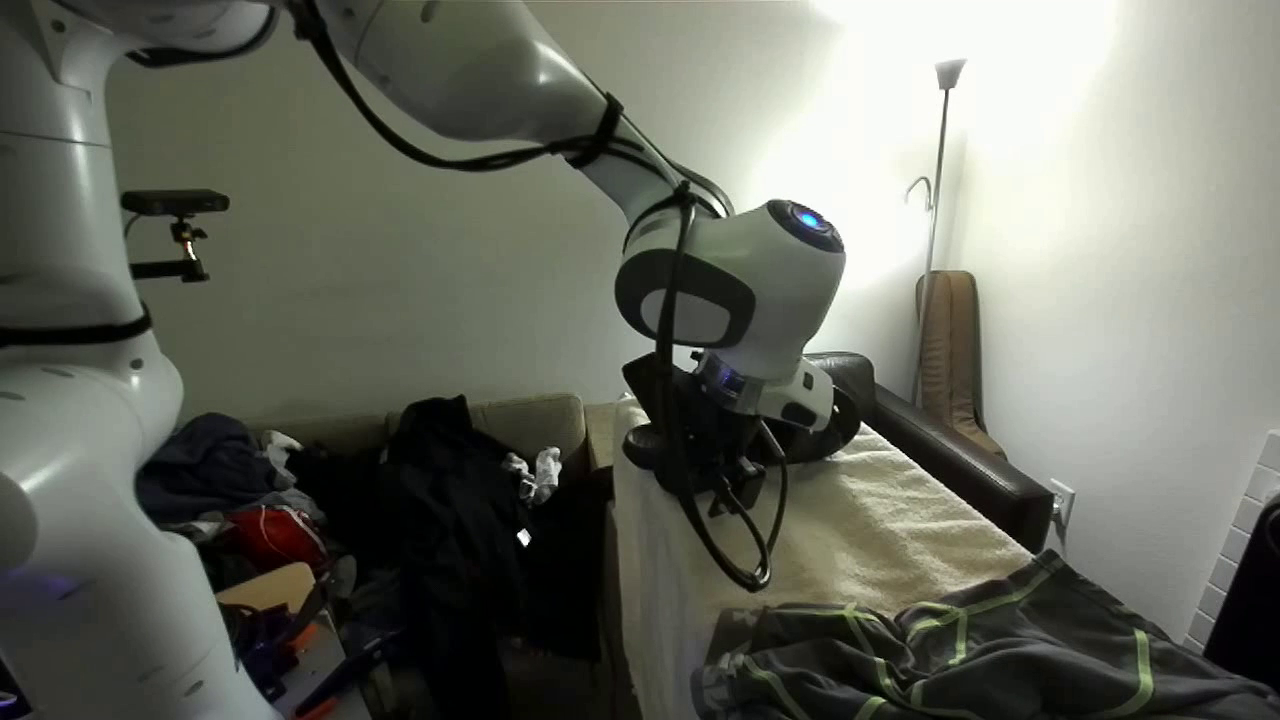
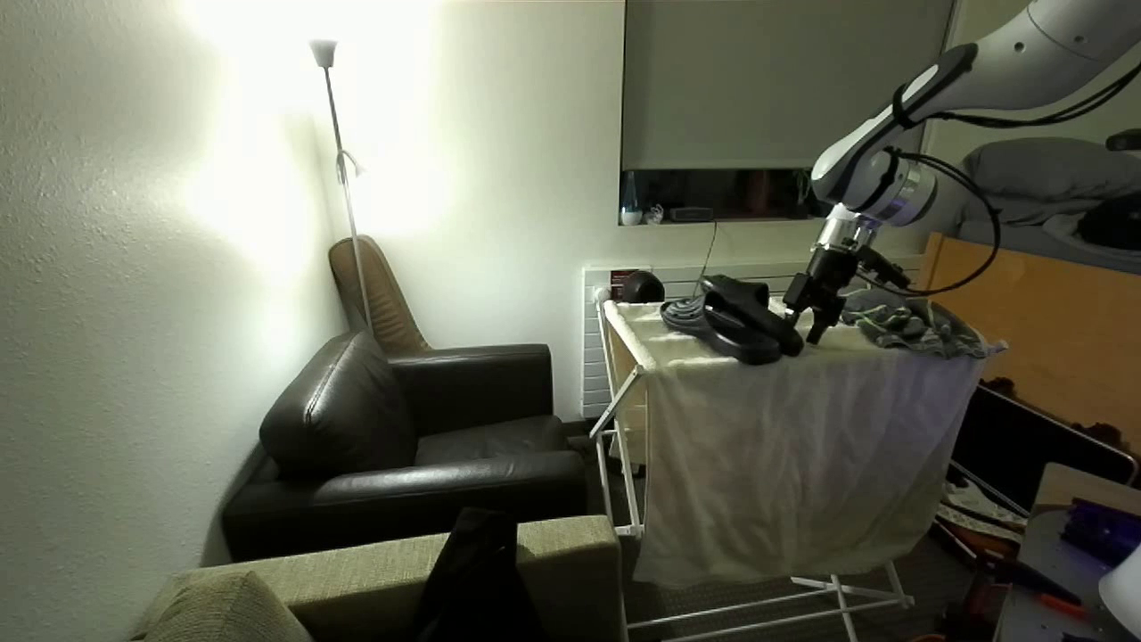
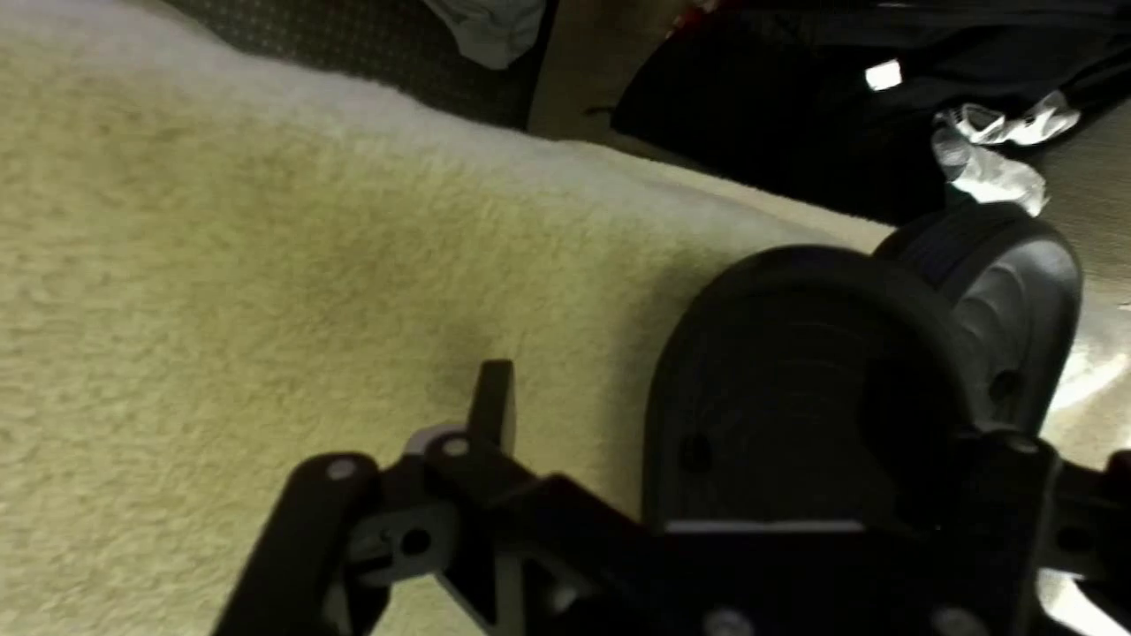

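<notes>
In an exterior view, the camera stood close beside the robot arm [image 1: 450, 70], off the end of the cream towel [image 1: 880, 520] nearest the grey garment [image 1: 1000, 670], and faced slightly down along the towel's length. In an exterior view set farther from the towel, the camera looked over the khaki sofa [image 2: 570, 553] at the towel's hanging side. Both exterior views shared the towel, garment, arm, leather armchair [image 2: 419, 473] and floor lamp [image 2: 342, 168]. The wrist view looked steeply down from close above the towel, catching its edge and the black slides [image 3: 786, 397] on it.
</notes>
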